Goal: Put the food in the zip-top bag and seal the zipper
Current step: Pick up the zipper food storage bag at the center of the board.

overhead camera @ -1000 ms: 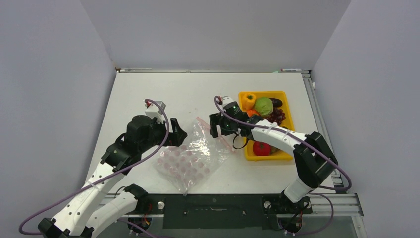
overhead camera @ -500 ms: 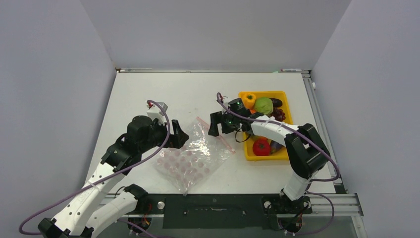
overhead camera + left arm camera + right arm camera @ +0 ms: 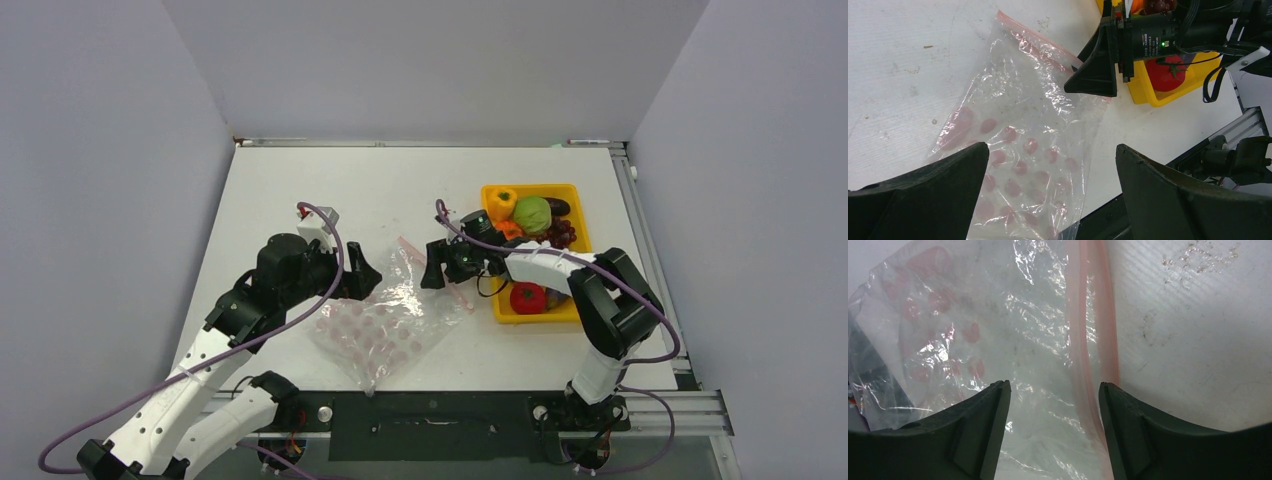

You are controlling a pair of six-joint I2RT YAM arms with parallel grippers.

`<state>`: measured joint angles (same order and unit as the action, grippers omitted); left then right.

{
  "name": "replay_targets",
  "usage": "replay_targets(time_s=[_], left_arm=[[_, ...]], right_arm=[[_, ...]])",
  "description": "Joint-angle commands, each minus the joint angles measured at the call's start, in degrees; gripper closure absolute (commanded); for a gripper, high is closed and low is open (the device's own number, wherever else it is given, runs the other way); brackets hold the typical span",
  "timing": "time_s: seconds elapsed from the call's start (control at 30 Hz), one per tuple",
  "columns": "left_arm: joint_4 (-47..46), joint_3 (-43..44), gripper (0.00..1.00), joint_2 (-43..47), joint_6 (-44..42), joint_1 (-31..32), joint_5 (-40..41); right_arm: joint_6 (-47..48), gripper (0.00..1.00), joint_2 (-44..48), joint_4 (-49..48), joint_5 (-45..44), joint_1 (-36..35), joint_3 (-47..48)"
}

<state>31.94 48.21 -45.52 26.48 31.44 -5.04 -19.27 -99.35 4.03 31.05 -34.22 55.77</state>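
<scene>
The clear zip-top bag (image 3: 385, 318) with pink dots lies flat on the white table between the arms. Its pinkish-red zipper (image 3: 438, 272) runs along the far right edge. My right gripper (image 3: 433, 272) is open and low over the bag's mouth. In the right wrist view the zipper (image 3: 1092, 315) passes just inside the right finger (image 3: 1128, 430), with bag film (image 3: 998, 330) between the jaws (image 3: 1054, 386). My left gripper (image 3: 1052, 150) hangs wide open above the bag (image 3: 1023, 140), holding nothing. The food sits in the tray: pepper (image 3: 500, 201), eggplant (image 3: 558, 207), grapes (image 3: 563, 234), a green piece (image 3: 532, 214).
The yellow tray (image 3: 580, 262) stands right of the bag and also holds a red tomato (image 3: 527, 298). The right arm reaches across the tray's middle. A black rail (image 3: 430, 412) runs along the table's front edge. Grey walls close in three sides.
My right gripper has come down and slightly toward the table's front onto the bag's mouth edge, and its jaws have narrowed a little. The left arm and the bag have stayed put.
</scene>
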Motion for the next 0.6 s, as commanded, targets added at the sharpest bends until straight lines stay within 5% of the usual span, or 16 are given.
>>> replay_targets(time_s=[0.0, 0.13, 0.57], left_arm=[[-1.64, 0.13, 0.04, 0.53, -0.21, -0.15, -0.85], [-1.95, 0.13, 0.04, 0.35, -0.15, -0.15, -0.85], [-2.7, 1.91, 0.04, -1.42, 1.23, -0.15, -3.28]], right_arm=[[0.1, 0.4, 2.46, -2.73, 2.04, -0.67, -1.71], [-0.41, 0.6, 5.05, -3.19, 1.53, -0.98, -3.54], [-0.54, 0.95, 13.63, -0.15, -5.75, -5.0, -4.14]])
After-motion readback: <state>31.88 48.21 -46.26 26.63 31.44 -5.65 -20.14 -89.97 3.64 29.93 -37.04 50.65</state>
